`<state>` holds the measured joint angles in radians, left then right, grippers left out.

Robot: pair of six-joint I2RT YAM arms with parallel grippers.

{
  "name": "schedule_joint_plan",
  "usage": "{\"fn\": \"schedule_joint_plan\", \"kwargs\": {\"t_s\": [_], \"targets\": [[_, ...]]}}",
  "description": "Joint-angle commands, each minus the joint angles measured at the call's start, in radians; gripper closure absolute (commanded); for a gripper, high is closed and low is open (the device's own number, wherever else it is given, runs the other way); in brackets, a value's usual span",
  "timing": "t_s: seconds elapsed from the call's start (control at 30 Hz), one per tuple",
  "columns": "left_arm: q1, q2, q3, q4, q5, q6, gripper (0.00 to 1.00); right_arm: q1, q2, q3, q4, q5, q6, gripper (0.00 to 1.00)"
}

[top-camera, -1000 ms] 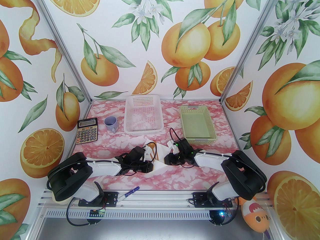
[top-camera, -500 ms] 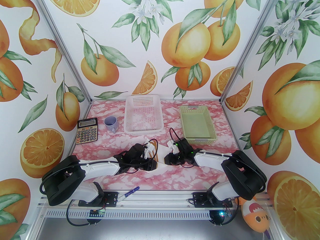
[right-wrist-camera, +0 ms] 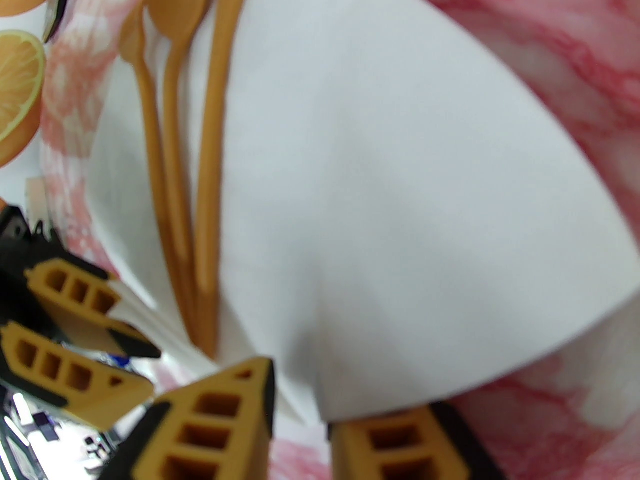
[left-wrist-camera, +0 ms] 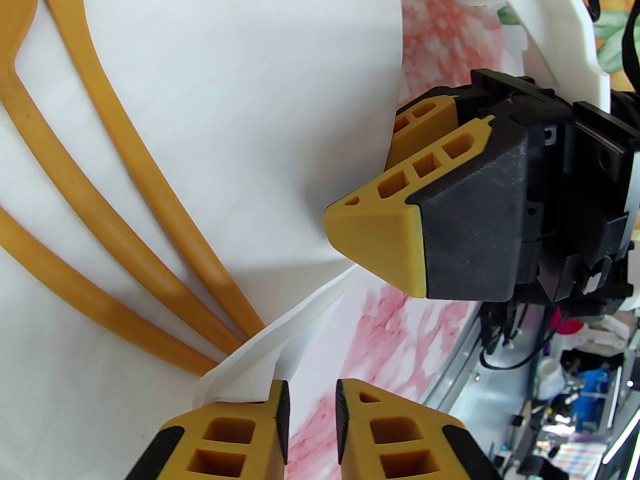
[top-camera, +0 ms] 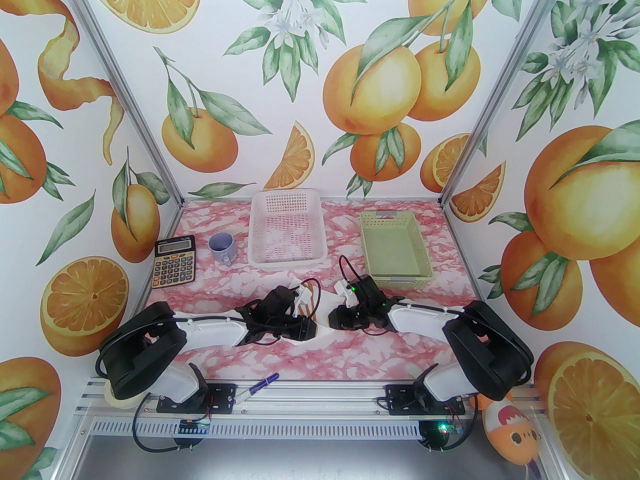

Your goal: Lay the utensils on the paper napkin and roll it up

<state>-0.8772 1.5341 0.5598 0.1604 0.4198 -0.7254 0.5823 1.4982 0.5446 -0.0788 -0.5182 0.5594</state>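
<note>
With the utensils [left-wrist-camera: 125,178] lying on the paper napkin [left-wrist-camera: 240,118] mid-counter, my left tool [left-wrist-camera: 310,410] slightly parted beside its near fold and my right tool [right-wrist-camera: 300,418] slightly parted at its near edge, I should roll both edges evenly over the handles.

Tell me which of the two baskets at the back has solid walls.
The green basket, back right near the right arm, has mostly solid walls and floor. The white basket beside the mug is perforated all over.

Robot test booth, aluminium frame [top-camera: 472,133], printed walls [top-camera: 310,83]
</note>
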Motion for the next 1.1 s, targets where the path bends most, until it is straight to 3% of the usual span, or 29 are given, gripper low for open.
{"fn": "schedule_joint_plan", "kwargs": {"t_s": [0.0,0.47,0.73,1.07], "targets": [[0.005,0.022,0.044,0.024,0.001,0.022,0.79,-0.006,-0.022,0.019,-0.015,0.047,0.002,0.71],[0.017,0.077,0.066,0.005,-0.039,0.044,0.86,-0.083,-0.001,0.067,0.016,0.046,0.0,0.7],[0.016,0.083,0.061,-0.017,-0.049,0.053,0.88,-0.094,-0.017,0.097,-0.02,0.02,-0.018,0.9],[0.016,0.093,0.063,-0.034,-0.058,0.058,0.91,-0.08,-0.041,0.074,0.062,-0.11,0.062,0.94]]}}
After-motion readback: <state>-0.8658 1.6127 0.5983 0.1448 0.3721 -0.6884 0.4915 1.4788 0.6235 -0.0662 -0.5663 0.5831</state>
